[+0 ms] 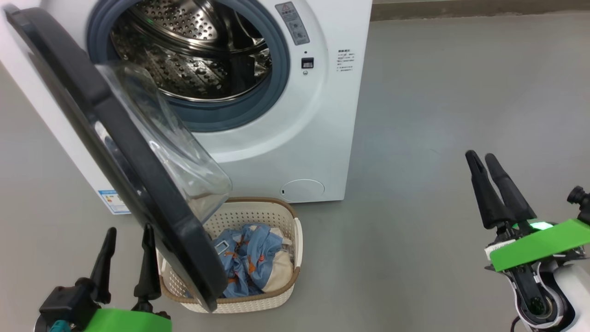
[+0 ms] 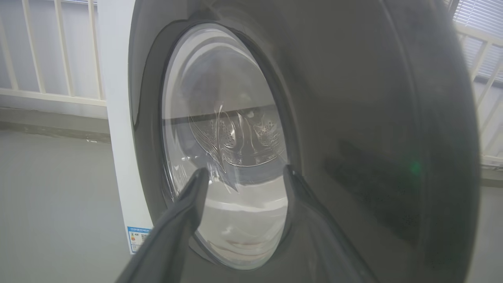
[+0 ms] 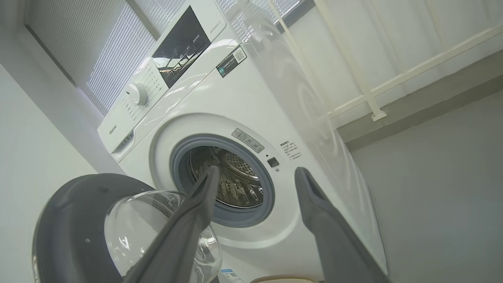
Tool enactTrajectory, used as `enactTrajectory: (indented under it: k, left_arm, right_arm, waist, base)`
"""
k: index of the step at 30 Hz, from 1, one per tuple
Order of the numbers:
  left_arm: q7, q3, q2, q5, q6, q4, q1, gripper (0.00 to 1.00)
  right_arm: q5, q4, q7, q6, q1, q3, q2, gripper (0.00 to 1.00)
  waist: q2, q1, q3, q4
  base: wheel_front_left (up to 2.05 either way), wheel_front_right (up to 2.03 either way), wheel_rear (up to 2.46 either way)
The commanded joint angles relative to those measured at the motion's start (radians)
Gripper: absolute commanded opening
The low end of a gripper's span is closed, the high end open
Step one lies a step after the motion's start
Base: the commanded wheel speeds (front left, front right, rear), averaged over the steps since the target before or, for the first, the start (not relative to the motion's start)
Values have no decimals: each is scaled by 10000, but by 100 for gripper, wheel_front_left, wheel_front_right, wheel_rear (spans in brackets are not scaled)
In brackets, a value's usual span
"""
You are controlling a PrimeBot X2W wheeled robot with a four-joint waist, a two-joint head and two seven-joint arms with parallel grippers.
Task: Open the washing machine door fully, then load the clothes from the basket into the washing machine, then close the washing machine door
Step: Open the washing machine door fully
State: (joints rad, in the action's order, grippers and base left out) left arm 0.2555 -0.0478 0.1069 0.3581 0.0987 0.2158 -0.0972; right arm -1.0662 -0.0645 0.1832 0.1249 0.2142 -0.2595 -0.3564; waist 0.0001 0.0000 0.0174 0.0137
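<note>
The white washing machine [image 1: 295,133] stands ahead with its steel drum [image 1: 193,50] exposed. Its black-rimmed door [image 1: 110,152] with the clear glass bowl [image 1: 179,152] swings out to the left, partly over the cream basket [image 1: 290,240]. In the basket lie the light blue and cream clothes [image 1: 256,263]. My left gripper [image 1: 129,235] is open, just left of the door's outer face; the left wrist view has the door [image 2: 353,118] close in front of the fingers. My right gripper [image 1: 486,163] is open and holds nothing, over the floor far to the right of the machine [image 3: 243,118].
Grey floor [image 1: 438,138] stretches to the right of the machine and in front of the basket. A white railing [image 3: 369,94] and a low kerb run behind the machine. The control panel [image 3: 184,43] and dial sit at the machine's top.
</note>
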Motion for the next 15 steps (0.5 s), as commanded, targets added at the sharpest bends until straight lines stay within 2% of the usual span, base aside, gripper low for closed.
enactTrajectory:
  k: [1, 11, 15]
  left_arm:
    - [63, 285, 115, -10, -56, -342, -110, 100]
    - [63, 303, 71, 28, -109, -434, 33, 100]
    - [63, 283, 59, 45, -122, -418, 91, 100]
  right_arm:
    - [493, -7, 304, 58, -61, -149, -277, 100]
    - [2674, -1302, 744, 58, -225, -265, -396, 100]
    - [3333, -2158, 775, 58, -281, -102, -149, 100]
  waist:
    - [-1, 0, -4, -89]
    - [-1, 0, -50, -206]
    - [-1, 0, -125, -186]
  base:
    - [0, 0, 0]
    - [0, 0, 0]
    - [0, 0, 0]
